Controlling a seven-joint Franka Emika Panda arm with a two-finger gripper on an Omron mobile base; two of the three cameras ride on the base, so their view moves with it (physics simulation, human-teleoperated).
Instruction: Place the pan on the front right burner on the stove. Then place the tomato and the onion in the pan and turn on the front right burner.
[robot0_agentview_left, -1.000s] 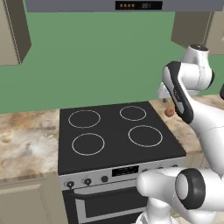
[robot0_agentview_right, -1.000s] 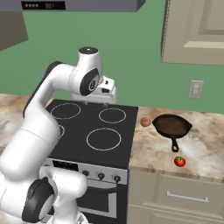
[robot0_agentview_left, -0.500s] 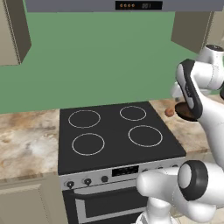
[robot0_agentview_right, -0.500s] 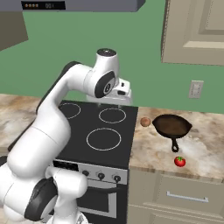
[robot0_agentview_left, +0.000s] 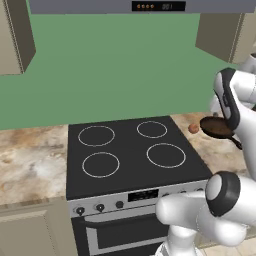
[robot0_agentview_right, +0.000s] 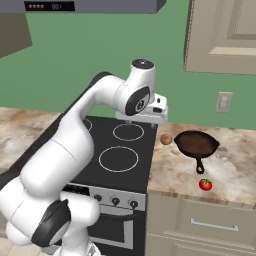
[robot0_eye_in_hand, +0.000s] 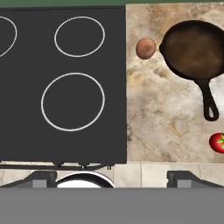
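The dark pan (robot0_eye_in_hand: 194, 49) lies on the counter right of the stove (robot0_eye_in_hand: 26, 131), its long handle pointing toward the front edge; it also shows in both base views (robot0_agentview_right: 196, 144) (robot0_agentview_left: 216, 127). The tan onion (robot0_eye_in_hand: 145, 48) (robot0_agentview_right: 166, 139) rests just left of the pan, beside the stove's edge. The red tomato (robot0_eye_in_hand: 218, 142) (robot0_agentview_right: 205, 184) sits near the counter front, past the handle's end. The front right burner (robot0_eye_in_hand: 73, 101) (robot0_agentview_right: 118, 159) (robot0_agentview_left: 166, 155) is bare. My gripper (robot0_eye_in_hand: 113, 179) (robot0_agentview_right: 151, 119) hangs open and holds nothing, high above the stove's right edge.
The smaller back right burner (robot0_eye_in_hand: 79, 36) is also bare. Stove knobs (robot0_agentview_right: 115, 201) line the front panel. A wall outlet (robot0_agentview_right: 224, 102) and upper cabinet (robot0_agentview_right: 220, 35) stand behind the marble counter (robot0_eye_in_hand: 166, 113); drawers (robot0_agentview_right: 210, 225) lie below it.
My arm has swung to the right, carrying the hand from over the back of the stove toward its right edge near the onion. The pan, onion and tomato have stayed in place.
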